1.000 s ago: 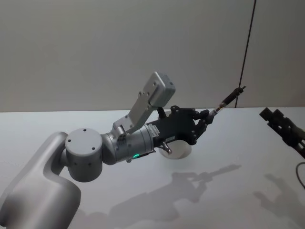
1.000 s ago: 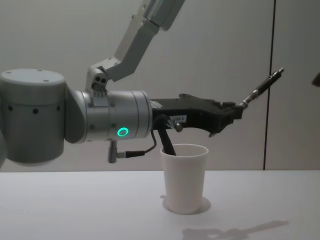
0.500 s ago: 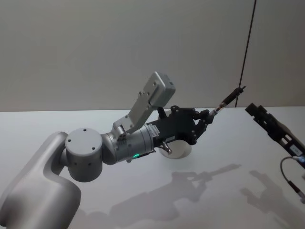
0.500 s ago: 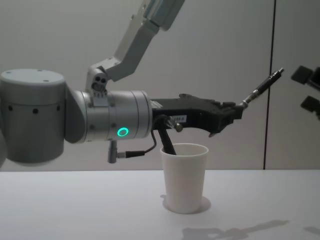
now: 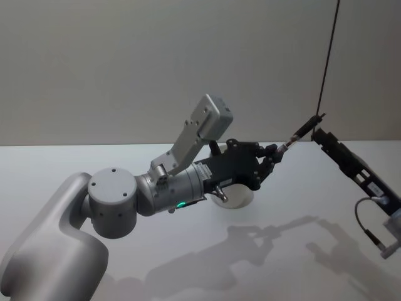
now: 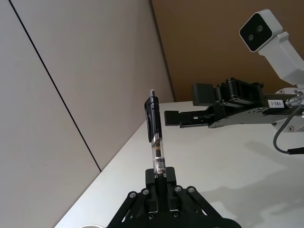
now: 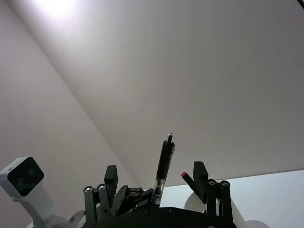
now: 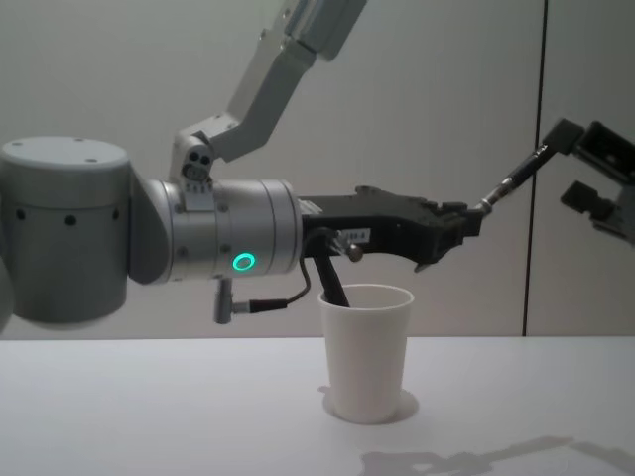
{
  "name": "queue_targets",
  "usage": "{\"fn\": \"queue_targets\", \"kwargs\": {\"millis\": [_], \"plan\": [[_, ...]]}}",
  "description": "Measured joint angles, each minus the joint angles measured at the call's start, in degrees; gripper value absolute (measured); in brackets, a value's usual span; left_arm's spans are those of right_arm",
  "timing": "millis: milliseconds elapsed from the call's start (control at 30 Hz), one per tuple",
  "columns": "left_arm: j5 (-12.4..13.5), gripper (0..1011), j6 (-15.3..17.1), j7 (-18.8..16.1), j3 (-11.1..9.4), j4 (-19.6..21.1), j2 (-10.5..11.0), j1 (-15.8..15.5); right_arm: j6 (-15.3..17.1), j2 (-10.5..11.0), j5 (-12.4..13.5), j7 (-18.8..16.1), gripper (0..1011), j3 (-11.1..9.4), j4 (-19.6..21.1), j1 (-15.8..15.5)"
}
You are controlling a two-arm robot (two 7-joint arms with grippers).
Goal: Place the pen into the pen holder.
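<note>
My left gripper (image 5: 274, 153) hangs above the white paper cup pen holder (image 8: 367, 357), shut on the lower end of the pen (image 8: 514, 178). The black and clear pen (image 5: 302, 132) slants up and to the right, away from the cup (image 5: 243, 195). My right gripper (image 8: 563, 161) is open, level with the pen's free end, which sits at the mouth of its fingers without visible contact. In the left wrist view the pen (image 6: 155, 137) stands up from my left gripper (image 6: 160, 179), with the right gripper (image 6: 187, 105) beyond it. In the right wrist view the pen (image 7: 164, 161) rises between the right fingers (image 7: 199, 173).
The cup stands on a white table (image 8: 149, 416) before a plain grey wall. A dark rod (image 8: 332, 283) slants from under the left wrist to the cup's rim. The right arm's cable (image 5: 366, 219) hangs at the right edge.
My right gripper has come in from the right edge and risen towards the pen's free end. The left arm, pen and cup have stayed put.
</note>
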State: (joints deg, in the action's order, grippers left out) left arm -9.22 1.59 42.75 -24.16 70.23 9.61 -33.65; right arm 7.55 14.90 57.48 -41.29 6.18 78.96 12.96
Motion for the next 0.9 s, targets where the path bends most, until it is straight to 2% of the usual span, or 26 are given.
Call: {"fn": "queue_targets", "kwargs": {"millis": [900], "plan": [[0.0,134,0.0,0.0,0.0,0.0,0.0,0.0,-0.47,-2.48,-0.08,2.64,1002,2.71,-5.96,5.14]]}}
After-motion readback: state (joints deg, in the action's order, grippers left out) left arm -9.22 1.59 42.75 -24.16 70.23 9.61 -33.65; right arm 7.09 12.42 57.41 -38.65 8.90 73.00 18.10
